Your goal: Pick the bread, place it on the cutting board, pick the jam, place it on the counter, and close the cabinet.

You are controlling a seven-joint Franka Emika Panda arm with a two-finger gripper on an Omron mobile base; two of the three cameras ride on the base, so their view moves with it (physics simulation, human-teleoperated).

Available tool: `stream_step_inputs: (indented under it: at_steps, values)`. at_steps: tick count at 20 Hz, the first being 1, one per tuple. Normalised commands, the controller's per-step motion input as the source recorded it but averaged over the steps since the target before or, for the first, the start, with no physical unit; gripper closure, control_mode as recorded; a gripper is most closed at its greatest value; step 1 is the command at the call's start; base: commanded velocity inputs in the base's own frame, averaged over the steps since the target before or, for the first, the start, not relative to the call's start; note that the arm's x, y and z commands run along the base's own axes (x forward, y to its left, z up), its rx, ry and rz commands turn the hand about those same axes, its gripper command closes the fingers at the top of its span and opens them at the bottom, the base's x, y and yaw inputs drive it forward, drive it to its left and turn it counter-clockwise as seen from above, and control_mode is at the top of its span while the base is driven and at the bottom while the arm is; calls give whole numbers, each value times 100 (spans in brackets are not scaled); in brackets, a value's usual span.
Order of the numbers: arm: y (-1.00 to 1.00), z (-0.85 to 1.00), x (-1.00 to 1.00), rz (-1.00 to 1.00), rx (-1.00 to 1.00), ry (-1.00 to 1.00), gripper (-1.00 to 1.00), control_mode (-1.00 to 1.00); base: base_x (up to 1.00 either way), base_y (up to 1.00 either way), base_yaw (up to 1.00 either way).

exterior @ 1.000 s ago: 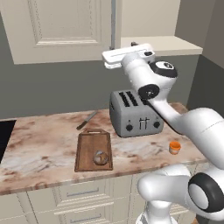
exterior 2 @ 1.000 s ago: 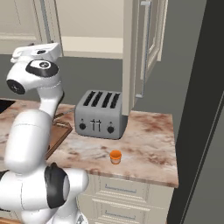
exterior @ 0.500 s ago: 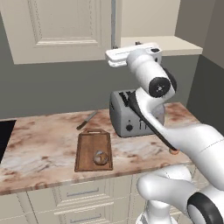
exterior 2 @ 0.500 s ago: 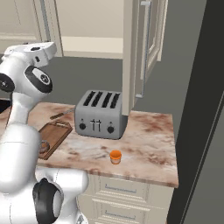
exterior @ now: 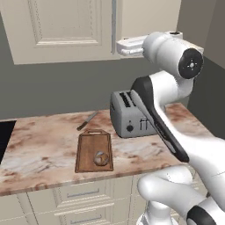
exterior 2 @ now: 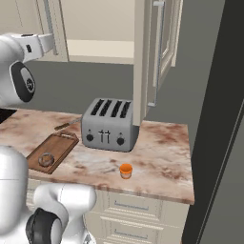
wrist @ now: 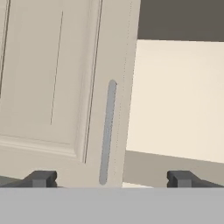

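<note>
On cutting board: bread.

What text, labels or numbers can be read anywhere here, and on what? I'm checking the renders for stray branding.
None can be read.
Toaster: knobs and levers on its front, no lettering visible.
Jam: plain orange, no label visible.
Cabinet, cutting board, counter: no writing.
</note>
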Motion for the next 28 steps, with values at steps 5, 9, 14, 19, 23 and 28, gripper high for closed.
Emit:
stream_step_inputs:
  at_steps: [5,9,14,19,23,28]
  values:
    - [-11,10,-50,0,0,5,-100,-100,0,0,0]
    - [-13,1,-41,0,0,1,-100,-100,0,0,0]
    - [-18,0,-17,0,0,0,-100,-100,0,0,0]
    - [-28,0,-11,0,0,0,-100,-100,0,0,0]
    - [-33,0,-13,0,0,0,-100,-100,0,0,0]
    - [-33,0,-22,0,0,0,-100,-100,0,0,0]
